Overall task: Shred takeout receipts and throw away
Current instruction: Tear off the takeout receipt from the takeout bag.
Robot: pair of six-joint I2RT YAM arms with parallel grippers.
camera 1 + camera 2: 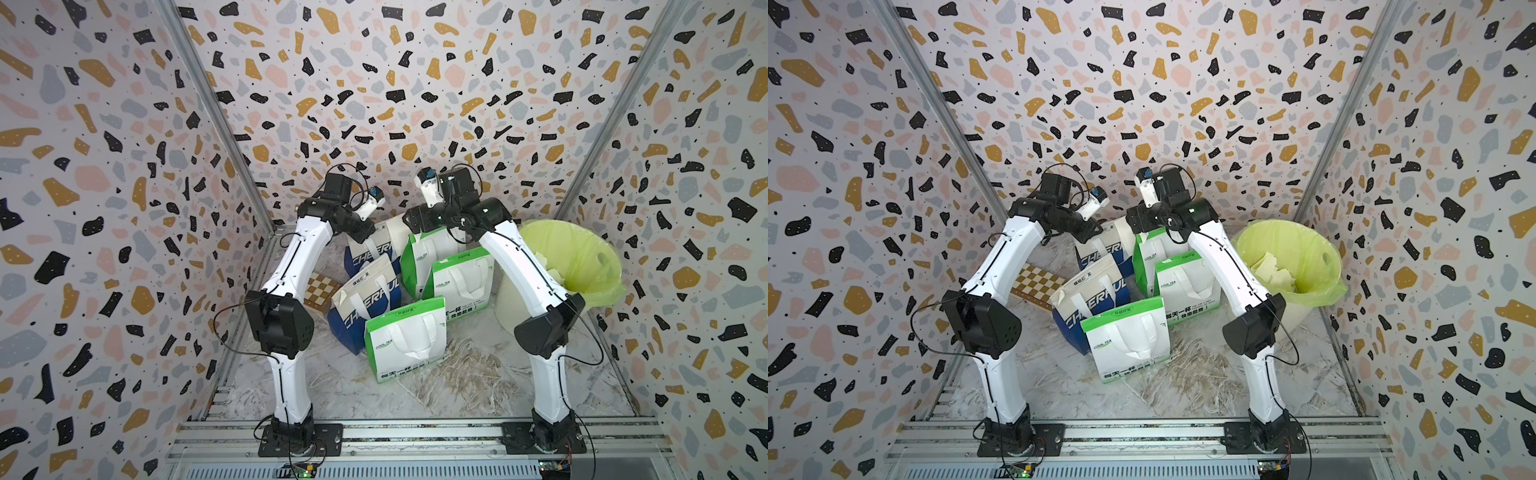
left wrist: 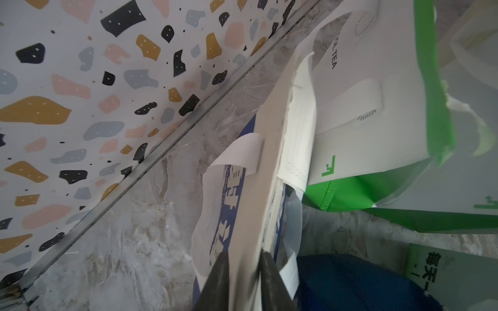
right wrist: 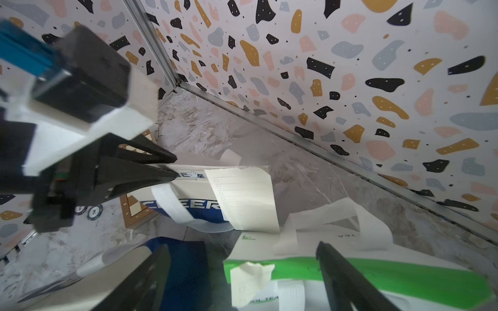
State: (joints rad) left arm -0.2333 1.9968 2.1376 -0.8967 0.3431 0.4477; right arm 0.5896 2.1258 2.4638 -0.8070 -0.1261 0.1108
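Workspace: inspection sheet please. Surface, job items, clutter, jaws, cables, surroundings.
Surface: marble-pattern tabletop, streaky.
Job's things: whole receipt on the far blue-and-white bag; torn stub on a green-and-white bag; torn pieces in the bin.
Clutter: five paper bags, checkerboard, poker chips.
Grippers: left gripper, jaws closed on that blue bag's top edge; right gripper, jaws open above the green bag.
Cables: black loops at both elbows, hanging free.
Surroundings: terrazzo-print walls, aluminium frame.
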